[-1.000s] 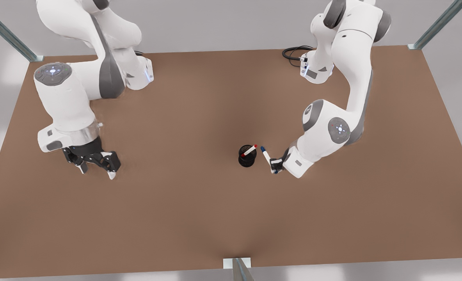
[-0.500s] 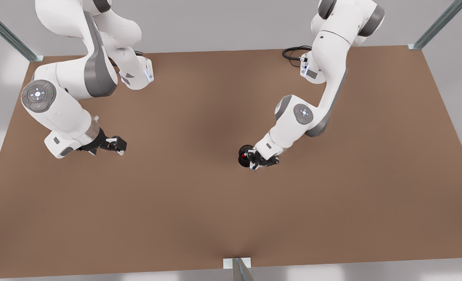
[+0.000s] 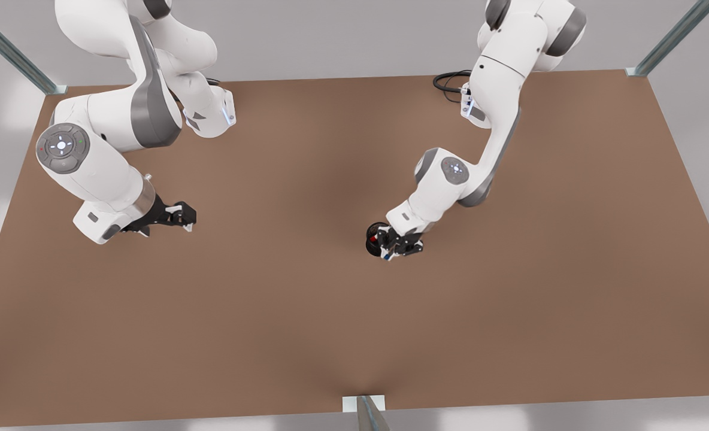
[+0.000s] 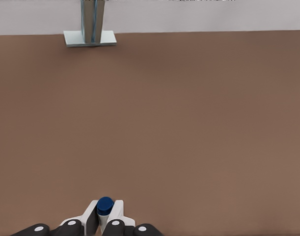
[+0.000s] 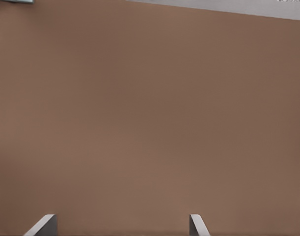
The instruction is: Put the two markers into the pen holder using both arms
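Brown table (image 3: 306, 311), blue marker (image 4: 105, 205) gripped

Blue-capped marker (image 4: 105, 205) upright over black mesh pen holder (image 3: 375, 239); red marker (image 3: 371, 239) inside.

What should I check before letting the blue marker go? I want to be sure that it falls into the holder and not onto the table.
1. Left gripper shut on the blue marker, seen in the left wrist view: ok.
2. Left gripper over the pen holder: in the front view it sits at the rim on the front view's right side, centring cannot tell.
3. Marker upright above the opening: cannot tell.
4. Red marker already inside the holder: red shows in the cup, ok.
5. Right gripper waits open, far off at the front view's left: ok.
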Robot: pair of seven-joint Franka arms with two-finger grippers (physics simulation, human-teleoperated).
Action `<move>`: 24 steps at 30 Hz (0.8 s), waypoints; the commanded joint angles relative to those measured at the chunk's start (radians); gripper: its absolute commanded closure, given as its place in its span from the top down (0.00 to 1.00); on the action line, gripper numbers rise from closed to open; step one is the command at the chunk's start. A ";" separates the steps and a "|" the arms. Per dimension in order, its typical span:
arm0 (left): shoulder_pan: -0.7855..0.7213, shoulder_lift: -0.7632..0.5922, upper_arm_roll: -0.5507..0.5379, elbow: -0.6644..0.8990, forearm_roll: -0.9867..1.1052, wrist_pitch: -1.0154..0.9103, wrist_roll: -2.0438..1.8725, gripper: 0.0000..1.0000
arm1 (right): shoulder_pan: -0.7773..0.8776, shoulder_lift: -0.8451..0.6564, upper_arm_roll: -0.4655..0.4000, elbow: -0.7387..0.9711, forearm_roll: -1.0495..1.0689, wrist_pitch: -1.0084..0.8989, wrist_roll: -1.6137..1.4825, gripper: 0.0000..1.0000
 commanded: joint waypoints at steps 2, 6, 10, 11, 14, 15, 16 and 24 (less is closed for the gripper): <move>-0.010 0.002 -0.002 -0.003 -0.008 0.067 0.168 0.21 | 0.000 -0.001 0.000 0.001 0.000 -0.004 -0.097 1.00; -0.013 0.003 -0.001 -0.016 -0.008 0.070 0.181 0.21 | -0.003 0.000 0.015 0.028 0.003 -0.012 -0.097 1.00; -0.016 -0.009 -0.001 -0.060 -0.008 0.106 0.189 0.21 | -0.003 0.000 0.015 0.025 0.002 -0.007 -0.080 1.00; -0.022 -0.014 -0.001 -0.069 -0.008 0.107 0.189 0.22 | -0.003 0.000 0.015 0.025 0.002 -0.006 -0.081 1.00; -0.033 -0.044 -0.001 -0.100 -0.008 0.107 0.198 0.87 | -0.002 0.000 0.015 0.025 0.003 -0.006 -0.081 1.00; -0.043 -0.066 -0.002 -0.121 -0.008 0.107 0.197 1.00 | -0.002 0.000 0.015 0.025 0.003 -0.006 -0.081 1.00; -0.051 -0.084 -0.002 -0.143 -0.008 0.107 0.197 1.00 | -0.003 0.000 0.015 0.025 0.003 -0.006 -0.081 1.00; -0.076 -0.207 0.001 -0.195 -0.008 0.034 0.135 1.00 | -0.002 0.000 0.015 0.025 0.003 -0.007 -0.081 1.00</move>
